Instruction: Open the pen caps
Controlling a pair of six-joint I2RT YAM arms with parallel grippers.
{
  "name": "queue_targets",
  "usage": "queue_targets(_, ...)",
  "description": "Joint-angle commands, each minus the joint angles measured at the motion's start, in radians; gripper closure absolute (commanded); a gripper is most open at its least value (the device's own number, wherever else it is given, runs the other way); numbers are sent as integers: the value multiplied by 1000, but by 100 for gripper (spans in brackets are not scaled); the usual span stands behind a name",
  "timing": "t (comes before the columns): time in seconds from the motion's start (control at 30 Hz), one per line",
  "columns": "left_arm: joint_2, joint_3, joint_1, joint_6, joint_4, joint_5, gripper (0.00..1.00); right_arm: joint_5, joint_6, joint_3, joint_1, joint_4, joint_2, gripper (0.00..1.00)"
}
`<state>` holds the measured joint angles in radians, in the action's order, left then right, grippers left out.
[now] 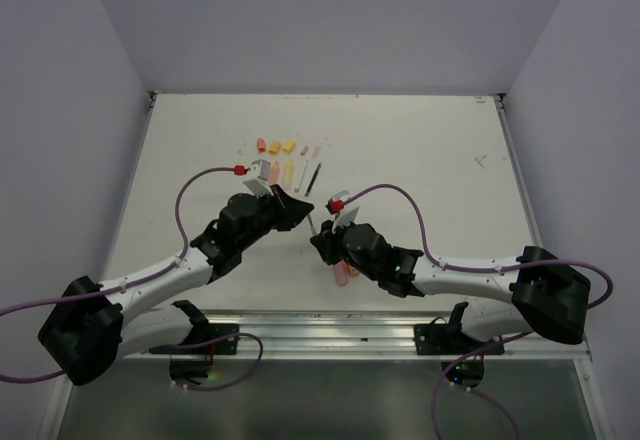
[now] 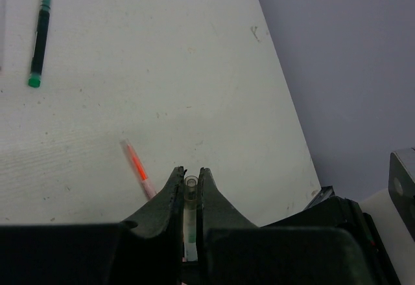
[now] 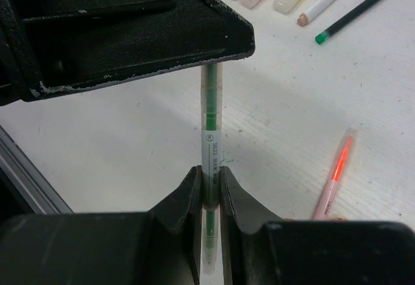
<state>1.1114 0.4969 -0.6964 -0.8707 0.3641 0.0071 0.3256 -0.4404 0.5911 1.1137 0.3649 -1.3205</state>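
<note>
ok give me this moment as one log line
step: two-arm grip | left pincer: shut on slim green pen | right pincer: shut on same pen | orange pen: loose on table

- White table (image 1: pixel 430 160), lightly scuffed and speckled.
- Toward the far middle, a row of short caps (image 1: pixel 275 146): orange, yellow, then slim pale ones.
- Just nearer, chunky markers (image 1: pixel 289 172) side by side.
- Beside those, a white pen (image 1: pixel 300 175) and a dark green-tipped pen (image 1: pixel 313 178).
- Apart from the group, a slim orange pen (image 3: pixel 334 175).
- Toward the near edge, a pink marker (image 1: pixel 341 275).
</note>
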Motion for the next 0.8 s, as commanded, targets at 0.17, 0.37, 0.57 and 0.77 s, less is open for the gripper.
queue_targets(0.17, -24, 92, 6, 75, 127, -127, 100, -5, 68, -14, 5, 16, 61, 100)
queue_targets(0.37, 4, 196, 72, 101, 162, -151, 100, -11, 112, -56, 5, 31, 73, 100)
queue_targets(0.57, 45, 305, 169, 102, 199, -130, 100, 4, 163, -103, 5, 74, 95, 100)
queue_targets(0.77, 70, 377, 196, 105, 239, -160, 100, 9, 200, -131, 3, 105, 109, 100)
